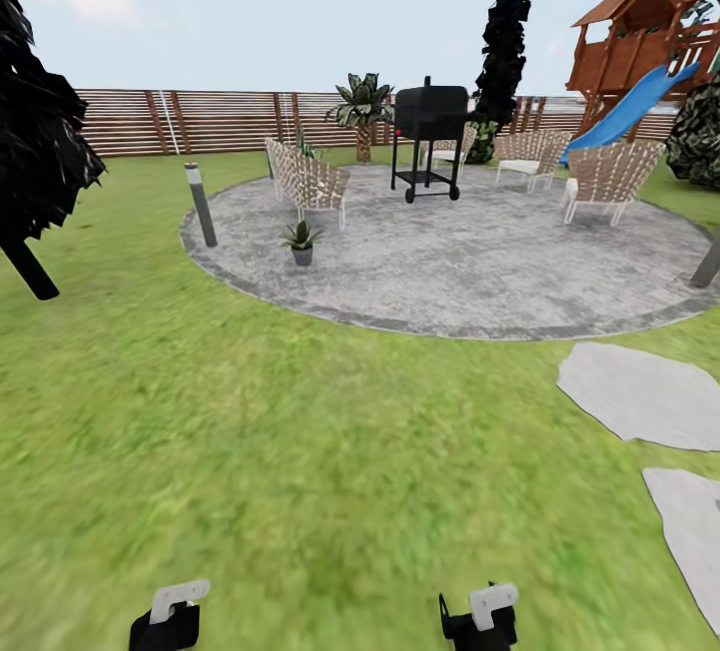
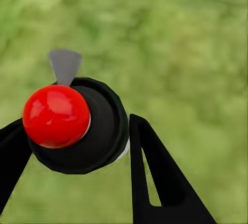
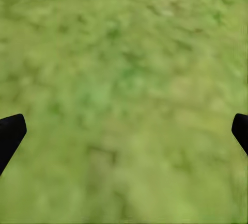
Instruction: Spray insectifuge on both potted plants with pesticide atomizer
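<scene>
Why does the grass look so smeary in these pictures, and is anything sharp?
Head view: the near green lawn is smeared, while the round grey paved patio and black wheeled grill look crisper. Left wrist view: the glossy red ball carries pale highlights against blurred grass. Right wrist view: mottled, soft green grass, no distinct shadows.

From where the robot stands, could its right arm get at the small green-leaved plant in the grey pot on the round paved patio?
Probably not. The potted plant stands far off across open lawn; nothing blocks it, but the open right gripper hangs over grass.
</scene>
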Controlling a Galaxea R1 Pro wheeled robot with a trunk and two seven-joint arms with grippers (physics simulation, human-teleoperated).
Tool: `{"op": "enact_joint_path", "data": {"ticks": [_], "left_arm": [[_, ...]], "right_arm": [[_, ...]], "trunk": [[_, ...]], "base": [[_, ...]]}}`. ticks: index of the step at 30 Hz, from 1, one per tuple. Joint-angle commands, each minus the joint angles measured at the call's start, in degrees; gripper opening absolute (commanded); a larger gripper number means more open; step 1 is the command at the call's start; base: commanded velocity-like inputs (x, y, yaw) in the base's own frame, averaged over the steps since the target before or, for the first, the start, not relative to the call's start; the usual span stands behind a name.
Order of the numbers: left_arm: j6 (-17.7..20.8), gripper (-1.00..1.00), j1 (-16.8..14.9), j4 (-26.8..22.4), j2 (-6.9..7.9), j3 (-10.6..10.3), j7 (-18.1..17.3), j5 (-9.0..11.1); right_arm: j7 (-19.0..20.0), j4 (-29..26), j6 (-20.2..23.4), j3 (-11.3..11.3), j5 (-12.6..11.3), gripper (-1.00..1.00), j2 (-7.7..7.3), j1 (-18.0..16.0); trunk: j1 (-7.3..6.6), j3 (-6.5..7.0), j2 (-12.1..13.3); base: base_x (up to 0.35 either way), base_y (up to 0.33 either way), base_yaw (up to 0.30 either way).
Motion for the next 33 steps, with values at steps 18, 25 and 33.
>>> {"op": "enact_joint_path", "data": {"ticks": [18, 25, 33], "left_arm": [[-0.15, -1.0, -0.03, 0.05, -0.01, 0.27, -0.12, 0.17], [-0.16, -1.0, -0.03, 0.05, -0.01, 0.27, -0.12, 0.17], [-0.16, -1.0, -0.03, 0.05, -0.01, 0.27, -0.12, 0.17]], "right_arm": [[-0.6, 0.06, -0.03, 0.4, 0.32, 1.0, 0.0, -0.04], [-0.6, 0.06, -0.03, 0.4, 0.35, 1.0, 0.0, -0.04], [-0.6, 0.06, -0.03, 0.4, 0.32, 1.0, 0.0, -0.04]], "trunk": [[0.02, -0.05, -0.02], [0.02, -0.05, -0.02], [0.02, -0.05, -0.02]], "base": [[0.336, 0.138, 0.0], [0.336, 0.122, 0.0], [0.336, 0.092, 0.017]]}}
